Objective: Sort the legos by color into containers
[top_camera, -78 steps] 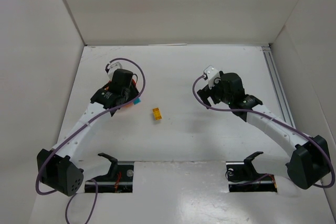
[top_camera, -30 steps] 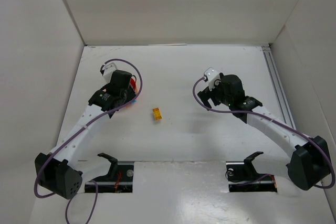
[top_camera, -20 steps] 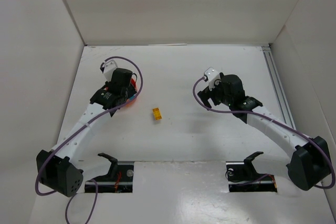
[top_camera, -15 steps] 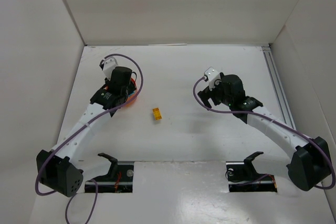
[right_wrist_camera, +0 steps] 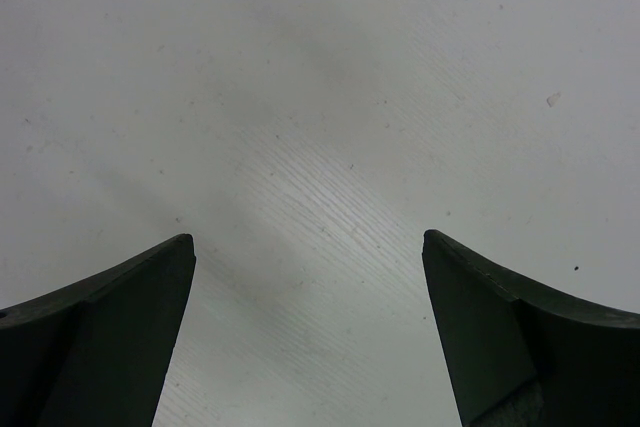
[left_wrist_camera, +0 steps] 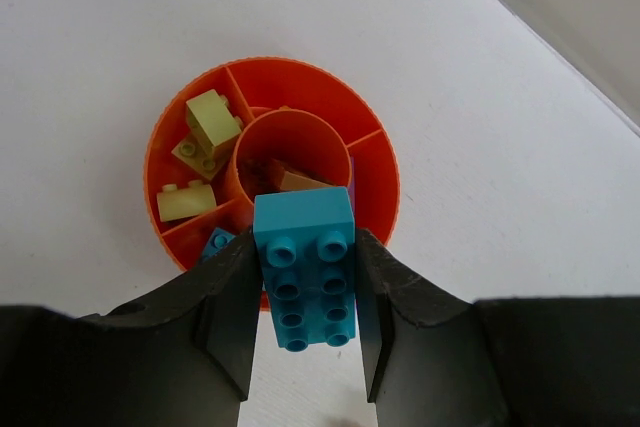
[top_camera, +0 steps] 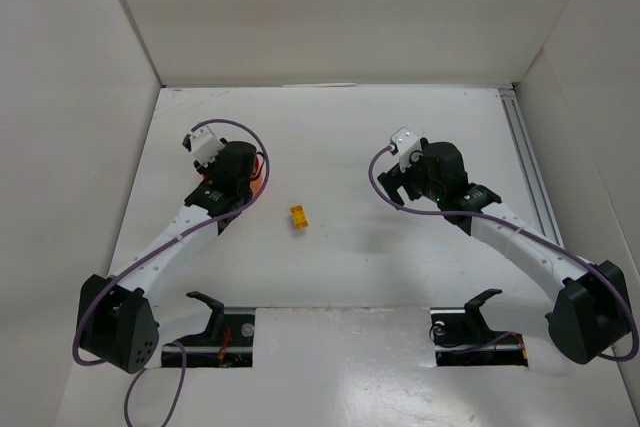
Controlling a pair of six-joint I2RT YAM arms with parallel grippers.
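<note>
Swung the left gripper [left_wrist_camera: 305,292] leftward and slightly farther from the bases, baring more of the bowl [top_camera: 259,173] in the top view. Carried the teal brick [left_wrist_camera: 304,262], earlier peeking out right of the wrist, under it there. Turned the left shoulder [top_camera: 116,323] a little.
</note>
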